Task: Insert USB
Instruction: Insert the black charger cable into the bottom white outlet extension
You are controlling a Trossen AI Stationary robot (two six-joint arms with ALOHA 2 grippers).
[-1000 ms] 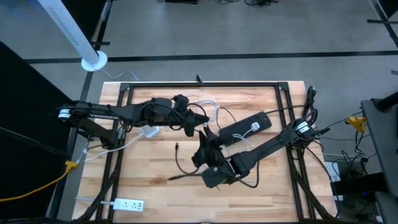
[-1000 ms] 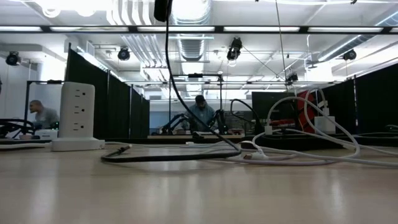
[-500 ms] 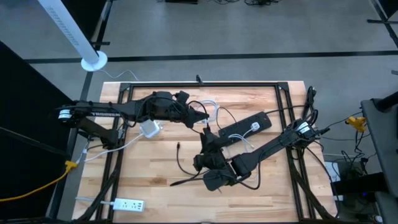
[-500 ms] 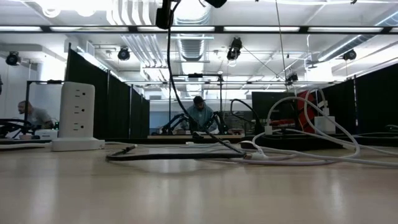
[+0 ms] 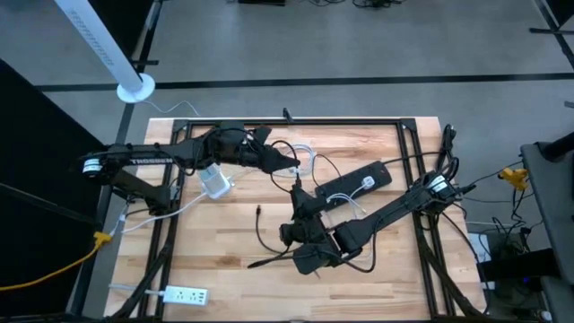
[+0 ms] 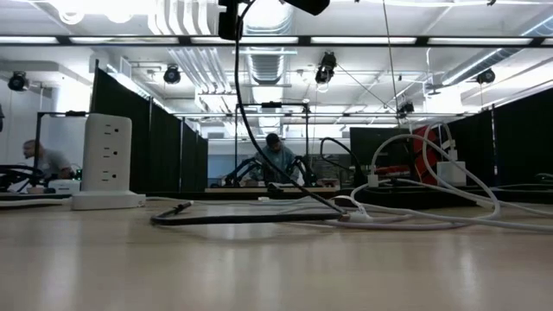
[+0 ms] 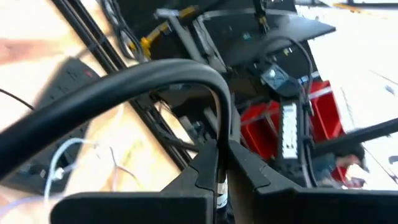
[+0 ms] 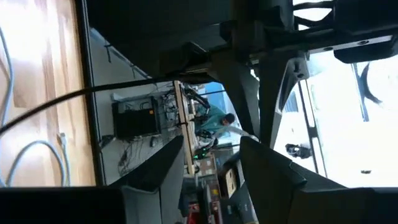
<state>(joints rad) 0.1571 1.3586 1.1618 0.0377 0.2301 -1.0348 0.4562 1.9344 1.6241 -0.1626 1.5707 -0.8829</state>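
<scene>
A black USB cable point(image 5: 260, 235) lies in loops on the wooden table and rises to my left gripper point(image 5: 294, 169), which is shut on it above the table's middle. In the low view the cable point(image 6: 244, 112) hangs from the top of the picture down to the table. My right gripper point(image 5: 298, 190) points toward the far edge just near of the left one. Its fingers point(image 8: 163, 167) stand apart with nothing between them. A black power strip point(image 5: 354, 184) lies on the table to their right. The cable's plug lies on the table. My left gripper pinches the black cable point(image 7: 219, 163) between its two fingertips, with the fingers lying along it. The cable leaves the tips, arches over point(image 7: 155, 74) and drops to the table, slack. The gripper is roughly level and well above the table; the held end lies hidden behind the fingers.
A white adapter point(image 5: 216, 183) with a white cord lies under the left arm. White cables point(image 5: 305, 158) curl near the far middle. A white power strip point(image 5: 184, 294) lies at the near left corner. In the low view a white outlet block point(image 6: 108, 164) stands upright at the left.
My left gripper has swung toward the table's far edge and rolled, still shut on the cable, uncovering the white adapter. The cable's loop on the table has crept a little sideways. My right gripper has rolled about its own axis without changing place.
</scene>
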